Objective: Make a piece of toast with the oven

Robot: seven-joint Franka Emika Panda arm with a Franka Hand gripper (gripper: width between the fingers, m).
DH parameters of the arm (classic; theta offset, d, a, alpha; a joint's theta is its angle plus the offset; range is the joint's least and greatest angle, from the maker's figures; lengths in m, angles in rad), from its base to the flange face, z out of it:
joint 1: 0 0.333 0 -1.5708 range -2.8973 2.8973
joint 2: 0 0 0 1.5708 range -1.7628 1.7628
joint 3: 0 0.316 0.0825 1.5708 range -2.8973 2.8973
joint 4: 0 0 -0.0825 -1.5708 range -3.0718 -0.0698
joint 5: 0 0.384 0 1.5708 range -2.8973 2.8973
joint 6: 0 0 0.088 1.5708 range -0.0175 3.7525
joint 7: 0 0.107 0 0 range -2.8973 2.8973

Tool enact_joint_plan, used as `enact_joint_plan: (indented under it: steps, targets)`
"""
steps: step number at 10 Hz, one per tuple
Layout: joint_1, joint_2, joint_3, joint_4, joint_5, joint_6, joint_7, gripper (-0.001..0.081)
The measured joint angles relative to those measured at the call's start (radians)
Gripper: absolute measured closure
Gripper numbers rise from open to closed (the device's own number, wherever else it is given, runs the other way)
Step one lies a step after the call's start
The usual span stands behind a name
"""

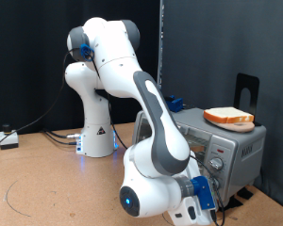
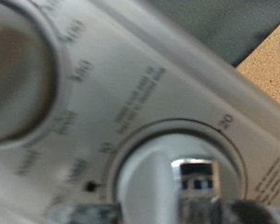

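The silver oven stands at the exterior view's right. A slice of bread with a tan crust lies on its top; I cannot tell whether it is the piece of toast. My arm hides the oven's door and inside. My gripper is at the oven's knob panel, by the lower knobs. In the wrist view its blurred fingers sit on either side of the silver grip of a round knob, with printed dial numbers around it. A second knob is beside it.
The robot's white base stands on the brown table, with cables and a small box at the exterior view's left. A black stand rises behind the oven. A dark curtain forms the backdrop.
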Motion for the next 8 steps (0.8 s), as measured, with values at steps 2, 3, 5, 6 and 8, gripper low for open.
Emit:
enact_joint_plan:
  steps: [2,3,5,6,8]
  targets:
    - [-0.016,-0.021,-0.009,0.000,-0.007,-0.019,0.039,0.0480]
    - [-0.022,-0.028,-0.018,0.000,-0.013,-0.023,0.068,0.0285]
    - [-0.036,-0.048,-0.046,0.001,-0.013,-0.024,0.150,0.0117]
    - [-0.047,-0.058,-0.062,0.004,-0.010,-0.019,0.187,0.0117]
    - [-0.072,-0.078,-0.090,0.008,-0.006,-0.020,0.277,0.0016]
